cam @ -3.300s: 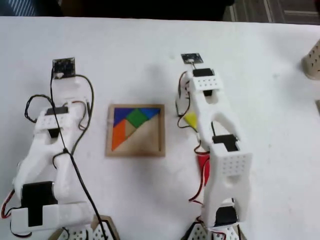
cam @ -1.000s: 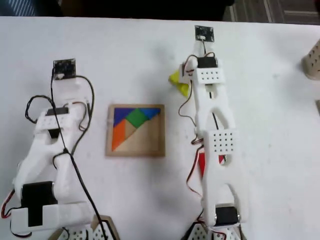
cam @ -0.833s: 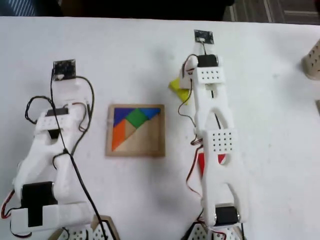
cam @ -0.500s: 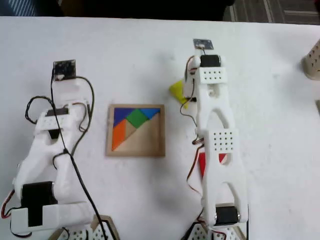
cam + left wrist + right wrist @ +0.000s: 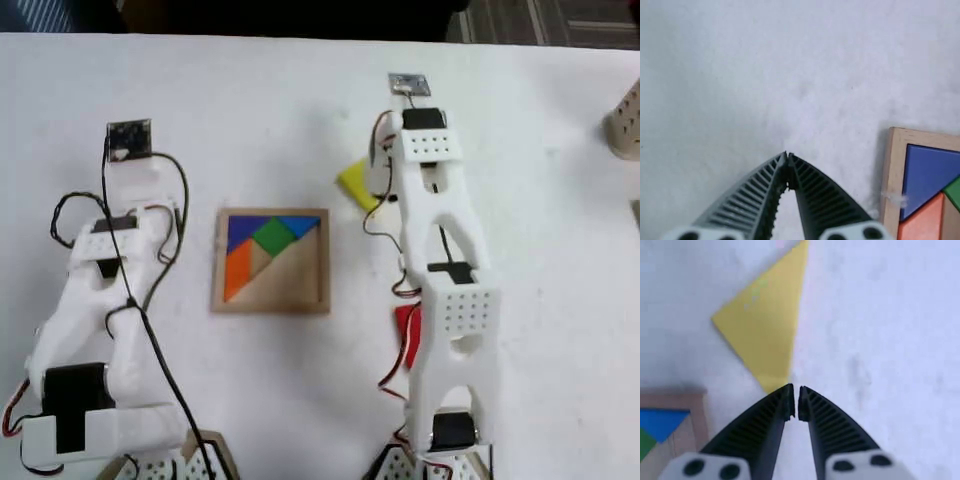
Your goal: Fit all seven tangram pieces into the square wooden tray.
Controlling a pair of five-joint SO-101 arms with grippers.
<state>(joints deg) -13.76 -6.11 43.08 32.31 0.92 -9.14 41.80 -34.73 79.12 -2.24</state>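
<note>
The square wooden tray (image 5: 270, 301) lies between the two arms, with blue, green and orange pieces (image 5: 262, 243) packed in its far-left part. A yellow triangle (image 5: 357, 182) lies flat on the table off the tray's far right corner. In the right wrist view my right gripper (image 5: 794, 389) is shut, its tips at one corner of the yellow triangle (image 5: 764, 325), holding nothing. A red piece (image 5: 404, 326) is partly hidden under the right arm. My left gripper (image 5: 788, 155) is shut over bare table, beside the tray's corner (image 5: 891, 170).
A pale perforated object (image 5: 626, 120) stands at the table's far right edge. The right arm's body (image 5: 445, 260) stretches along the tray's right side. Open white table lies beyond the tray.
The yellow triangle went from beside the right arm to farther up the table, then slid back a little towards the tray. The right arm stretched out, then drew back slightly. The left arm kept still.
</note>
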